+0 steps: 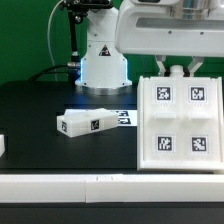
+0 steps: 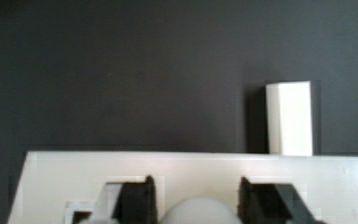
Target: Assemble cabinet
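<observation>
The cabinet (image 1: 178, 122) is a big white boxy panel with four black-and-white tags on its face, upright at the exterior view's right. My gripper (image 1: 178, 72) comes down onto its top edge and is shut on it. In the wrist view the cabinet's white edge (image 2: 194, 165) runs across below the dark table. My gripper (image 2: 201, 202) has black fingers (image 2: 131, 200) on either side of a rounded white bump (image 2: 202, 212). A smaller white part (image 1: 88, 122) with tags lies on the table to the exterior view's left of the cabinet.
The marker board (image 1: 125, 118) lies behind the small part. Another white piece (image 1: 3, 146) shows at the exterior view's left edge. A long white rail (image 1: 100, 185) edges the table's front. The robot base (image 1: 103, 60) stands at the back. A white bar (image 2: 290, 118) lies on the dark table.
</observation>
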Motion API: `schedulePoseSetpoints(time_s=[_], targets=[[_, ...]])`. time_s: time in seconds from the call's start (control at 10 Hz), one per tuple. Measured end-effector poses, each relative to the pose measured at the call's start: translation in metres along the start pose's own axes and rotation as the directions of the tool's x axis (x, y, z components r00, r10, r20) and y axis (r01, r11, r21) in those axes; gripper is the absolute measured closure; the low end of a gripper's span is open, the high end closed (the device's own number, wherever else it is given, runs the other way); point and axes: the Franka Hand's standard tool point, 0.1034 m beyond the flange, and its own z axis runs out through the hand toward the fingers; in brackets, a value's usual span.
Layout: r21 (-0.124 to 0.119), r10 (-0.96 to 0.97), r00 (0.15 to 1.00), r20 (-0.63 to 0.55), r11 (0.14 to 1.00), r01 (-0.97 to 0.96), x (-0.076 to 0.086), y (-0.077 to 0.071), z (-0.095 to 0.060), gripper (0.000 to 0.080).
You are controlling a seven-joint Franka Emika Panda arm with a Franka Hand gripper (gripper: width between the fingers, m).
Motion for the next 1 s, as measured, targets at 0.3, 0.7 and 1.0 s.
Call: schedulePoseSetpoints(time_s=[0.3,0.7,1.0], targets=[[0.0,-0.004,1.0,0.002,1.0,0.004,0.001,0.004,0.002,0.0583],[-0.001,-0.012,0.997,0.077,1.0,0.012,-0.01,0.0,-0.01,0.0583],[-0.019,-0.021,0.995,0.102,1.0,0.023,-0.011,0.001,-0.009,0.0583]])
